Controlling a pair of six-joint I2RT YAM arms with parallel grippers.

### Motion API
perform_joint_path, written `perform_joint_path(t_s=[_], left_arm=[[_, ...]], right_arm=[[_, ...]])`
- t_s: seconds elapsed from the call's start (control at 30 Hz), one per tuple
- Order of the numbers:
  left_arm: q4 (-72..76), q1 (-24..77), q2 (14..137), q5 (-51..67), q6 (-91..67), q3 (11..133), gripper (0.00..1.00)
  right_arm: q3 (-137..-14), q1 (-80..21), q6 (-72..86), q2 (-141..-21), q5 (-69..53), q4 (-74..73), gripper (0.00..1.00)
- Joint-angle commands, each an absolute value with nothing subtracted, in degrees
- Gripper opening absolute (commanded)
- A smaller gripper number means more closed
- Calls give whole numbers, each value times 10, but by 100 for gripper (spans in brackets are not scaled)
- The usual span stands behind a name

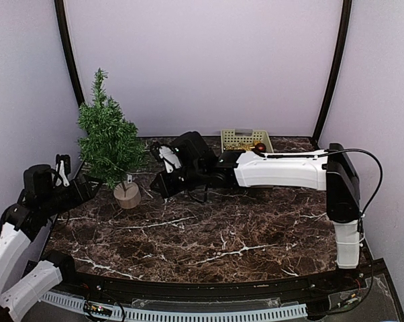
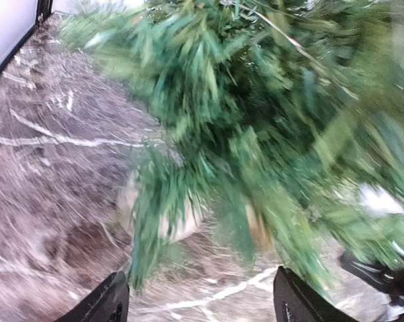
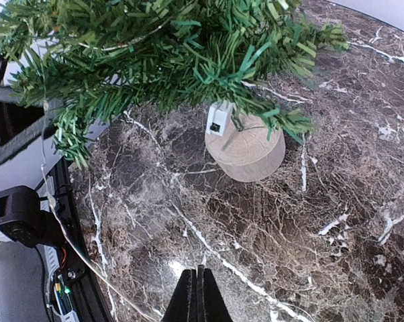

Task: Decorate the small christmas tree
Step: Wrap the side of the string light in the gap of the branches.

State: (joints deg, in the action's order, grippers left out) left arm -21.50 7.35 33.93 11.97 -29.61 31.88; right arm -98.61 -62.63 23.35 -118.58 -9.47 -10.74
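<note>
The small christmas tree (image 1: 108, 137) stands upright at the far left of the dark desk (image 1: 209, 235), trunk in a round tan stump (image 1: 127, 195). A small white box (image 3: 219, 119) hangs from a low branch, just above the stump. The left end effector (image 2: 200, 285) is right by the tree, fingers wide apart & released; that view is blurry. The right end effector (image 3: 197, 288) is clenched tight, near the tree's right side. A basket (image 1: 245, 139) w/ a red ball (image 1: 260, 147) sits at the far edge.

Branches of the small christmas tree (image 2: 256, 134) — dense — block the left claw (image 2: 202, 303).
</note>
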Motion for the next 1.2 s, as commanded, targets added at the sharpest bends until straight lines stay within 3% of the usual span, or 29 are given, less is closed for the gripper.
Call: perform_joint_path(t_s=[0.0, 0.23, 0.57, 0.93, 1.03, 1.17], left_arm=[[-192, 98, 206, 184, -417, 236, 76], [-101, 214, 144, 170, -436, 160, 73], [96, 409, 344, 122, -333, 188, 75], [195, 463, 455, 98, -323, 203, 80], [186, 468, 483, 93, -315, 224, 68], [193, 478, 515, 94, -312, 243, 43]], right_arm=[[-1001, -628, 259, -1154, -101, -67, 0], [-1023, -627, 268, -1155, -96, -75, 0], [-1065, -626, 272, -1172, -87, -97, 0], [-1072, -625, 267, -1173, -90, -110, 0], [-1070, -626, 267, -1172, -90, -108, 0], [-1068, -625, 266, -1172, -88, -109, 0]])
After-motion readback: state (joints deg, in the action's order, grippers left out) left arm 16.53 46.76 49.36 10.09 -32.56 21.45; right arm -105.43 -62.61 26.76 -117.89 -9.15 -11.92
